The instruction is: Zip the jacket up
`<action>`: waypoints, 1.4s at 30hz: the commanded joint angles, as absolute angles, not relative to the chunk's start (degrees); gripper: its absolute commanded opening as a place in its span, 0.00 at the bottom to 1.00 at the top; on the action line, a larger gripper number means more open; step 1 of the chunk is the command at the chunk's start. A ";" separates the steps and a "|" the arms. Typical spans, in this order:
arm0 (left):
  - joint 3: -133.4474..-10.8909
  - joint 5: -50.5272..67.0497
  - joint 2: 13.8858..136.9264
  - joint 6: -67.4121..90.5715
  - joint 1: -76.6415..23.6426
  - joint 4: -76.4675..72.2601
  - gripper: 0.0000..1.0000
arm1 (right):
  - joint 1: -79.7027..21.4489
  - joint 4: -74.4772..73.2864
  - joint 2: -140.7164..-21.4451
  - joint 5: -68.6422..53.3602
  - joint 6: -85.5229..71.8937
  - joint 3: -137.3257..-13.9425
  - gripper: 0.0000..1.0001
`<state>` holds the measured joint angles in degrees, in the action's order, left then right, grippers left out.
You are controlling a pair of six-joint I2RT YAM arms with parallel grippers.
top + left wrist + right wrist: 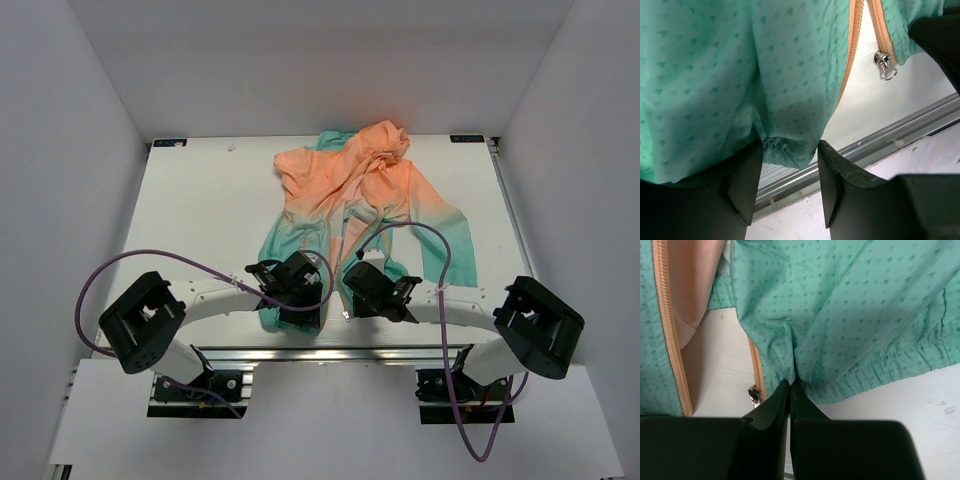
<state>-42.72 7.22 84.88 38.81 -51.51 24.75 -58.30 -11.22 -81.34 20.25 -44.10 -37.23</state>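
Note:
The jacket (350,190) lies spread on the white table, orange at the far end and teal at the near hem. Its orange zipper (855,35) is apart at the hem, with a metal pull (885,65) on one side, which also shows in the right wrist view (755,394). My left gripper (297,275) is open, with the teal hem corner (785,150) between its fingertips (747,185). My right gripper (368,283) is shut on the other teal hem (850,315), pinching the fabric just right of the zipper tape (756,360).
An aluminium rail (320,352) runs along the table's near edge, just on the near side of both grippers, and also shows in the left wrist view (890,137). Purple cables (440,240) arc over the arms. White walls enclose the table on three sides.

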 commanded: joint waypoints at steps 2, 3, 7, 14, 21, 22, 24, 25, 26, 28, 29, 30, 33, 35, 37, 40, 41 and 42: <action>-41.05 5.62 88.33 37.71 -52.73 25.49 0.58 | -58.62 -12.92 -81.03 20.74 -45.70 -35.51 0.00; -41.04 5.36 88.68 37.71 -53.00 25.40 0.58 | -58.62 -13.18 -81.12 21.26 -46.14 -35.59 0.00; -41.48 3.26 90.00 37.88 -53.61 26.54 0.63 | -58.54 -13.71 -81.39 21.45 -46.67 -35.68 0.00; -41.66 0.79 92.19 38.23 -54.23 28.04 0.37 | -58.62 -13.89 -80.42 21.62 -46.50 -35.60 0.00; -42.27 -1.14 94.39 38.85 -54.49 28.48 0.03 | -58.62 -5.99 -75.33 16.89 -36.49 -32.61 0.00; -42.36 -1.06 94.31 38.85 -54.49 28.39 0.00 | -58.62 -4.58 -73.58 16.44 -35.69 -32.26 0.05; -42.63 -1.05 94.04 38.76 -54.49 28.13 0.00 | -58.62 -3.08 -71.38 14.51 -32.01 -31.55 0.16; -42.80 -1.05 93.96 38.76 -54.49 27.95 0.00 | -58.62 -2.55 -70.93 13.81 -30.60 -31.47 0.18; -42.80 -0.79 93.96 38.76 -54.49 27.86 0.00 | -58.62 -2.03 -70.58 12.06 -29.19 -31.55 0.23; -42.98 -0.79 93.78 39.63 -54.49 27.77 0.00 | -58.62 -2.37 -70.58 11.17 -26.64 -32.34 0.28; -42.54 -0.44 93.69 39.90 -54.49 27.51 0.00 | -58.62 -3.07 -70.84 10.90 -26.11 -32.60 0.32; -42.19 -0.09 93.43 40.42 -54.49 26.38 0.00 | -58.62 -3.25 -71.54 11.16 -26.02 -33.13 0.34; -41.31 -0.09 92.46 40.52 -54.49 25.40 0.00 | -58.80 -4.65 -73.82 13.00 -26.36 -33.92 0.42; -41.40 -0.09 91.94 40.52 -54.49 25.66 0.00 | -59.06 -5.53 -75.32 14.40 -26.80 -35.15 0.47; -41.31 -0.17 91.76 40.52 -54.49 25.75 0.00 | -59.67 -7.03 -77.77 15.38 -27.68 -36.81 0.50; -40.87 -0.26 91.84 40.96 -54.49 25.75 0.00 | -61.51 -8.78 -80.24 18.01 -28.65 -38.75 0.53; -40.70 -0.18 91.93 41.13 -54.49 25.58 0.00 | -61.87 -9.14 -80.68 19.24 -29.17 -39.19 0.54; -40.43 -0.09 91.93 41.13 -54.49 25.40 0.00 | -62.22 -9.49 -81.29 19.60 -29.70 -39.63 0.56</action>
<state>-44.38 4.47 88.60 41.47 -53.87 22.46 -60.80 -7.66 -80.38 16.03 -28.38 -36.49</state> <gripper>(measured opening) 0.101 0.546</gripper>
